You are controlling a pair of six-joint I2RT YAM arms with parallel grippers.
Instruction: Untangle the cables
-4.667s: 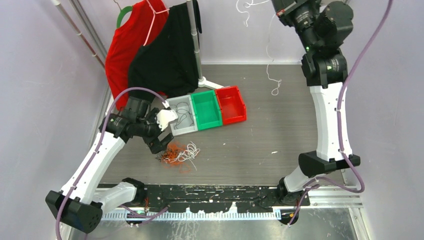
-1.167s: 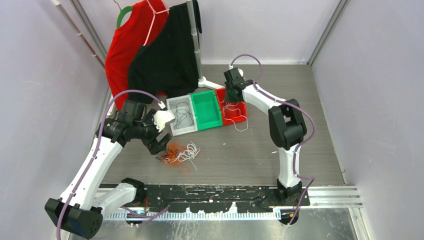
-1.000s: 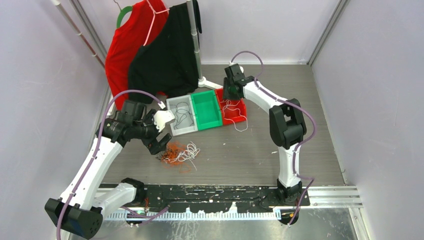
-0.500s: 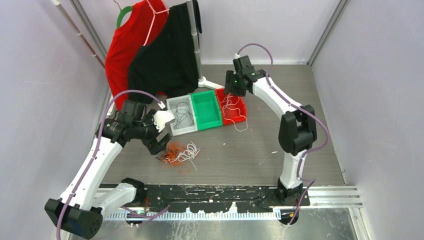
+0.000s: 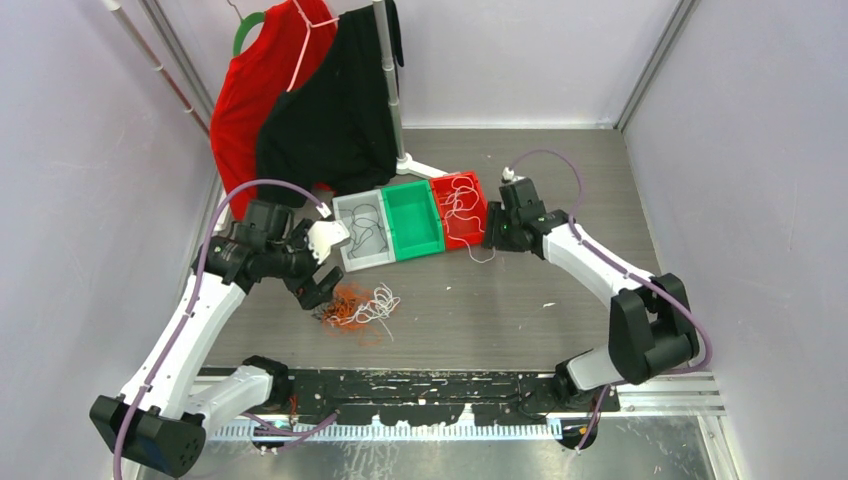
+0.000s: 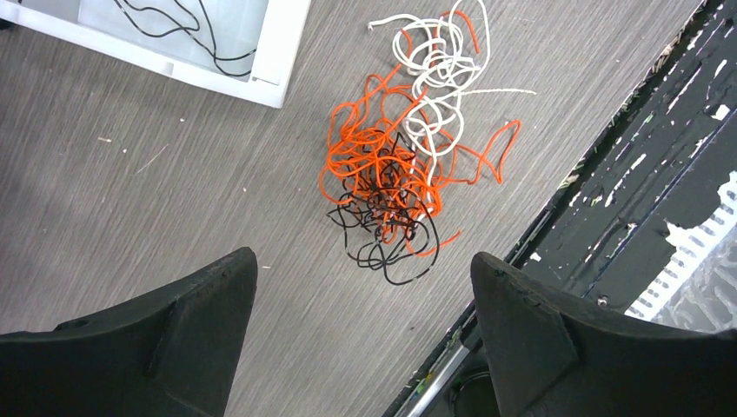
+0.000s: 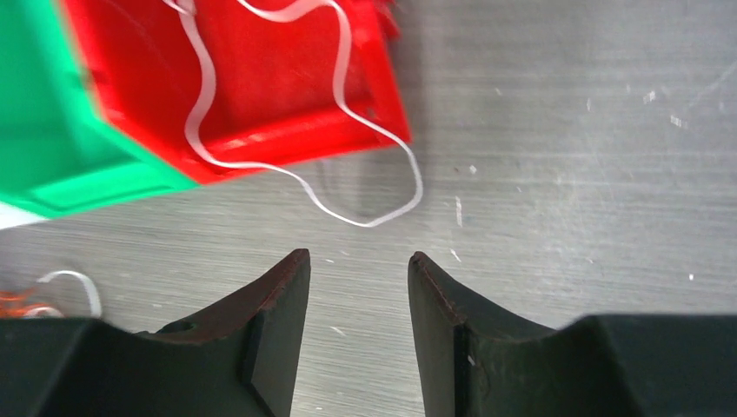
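A snarl of orange, white and black cables lies on the table near the front; it fills the middle of the left wrist view. My left gripper hangs just left of it, open and empty. A white cable lies in the red bin, and one loop hangs over the bin's front wall onto the table. My right gripper is open and empty beside that loop. A black cable lies in the white bin.
A green bin sits between the white and red bins. A stand with red and black shirts is at the back left. The black rail runs along the table's front edge.
My right arm came down from high above with the white cable, left it in the red bin, then drew back to the table in front of the bin. The left arm stayed.
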